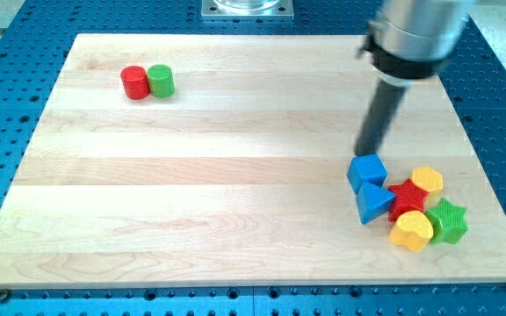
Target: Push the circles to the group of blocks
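Observation:
A red circle (133, 82) and a green circle (161, 80) stand touching side by side near the board's top left. A group of blocks lies at the bottom right: a blue cube (367, 169), a blue triangle (374, 204), a red star (407, 197), a yellow hexagon (427, 181), a yellow heart (411, 231) and a green star (447, 220). My tip (365, 154) is at the top edge of the blue cube, far to the right of the circles.
The wooden board (235, 175) rests on a blue perforated table (7, 132). The arm's grey body (415, 35) hangs over the board's top right. A metal mount (247, 8) sits at the view's top centre.

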`<control>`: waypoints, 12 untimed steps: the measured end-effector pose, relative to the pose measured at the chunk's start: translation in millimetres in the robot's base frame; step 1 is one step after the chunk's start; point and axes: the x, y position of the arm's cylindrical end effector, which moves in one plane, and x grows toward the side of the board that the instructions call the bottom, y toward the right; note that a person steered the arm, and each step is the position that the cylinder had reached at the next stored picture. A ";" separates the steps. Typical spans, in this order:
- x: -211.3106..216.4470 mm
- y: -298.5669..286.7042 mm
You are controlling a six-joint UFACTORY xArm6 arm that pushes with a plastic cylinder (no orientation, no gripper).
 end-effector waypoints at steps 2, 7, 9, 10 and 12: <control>4.3 -214.7; -112.7 -279.9; -126.0 -218.9; -116.6 -173.7; -14.6 -59.7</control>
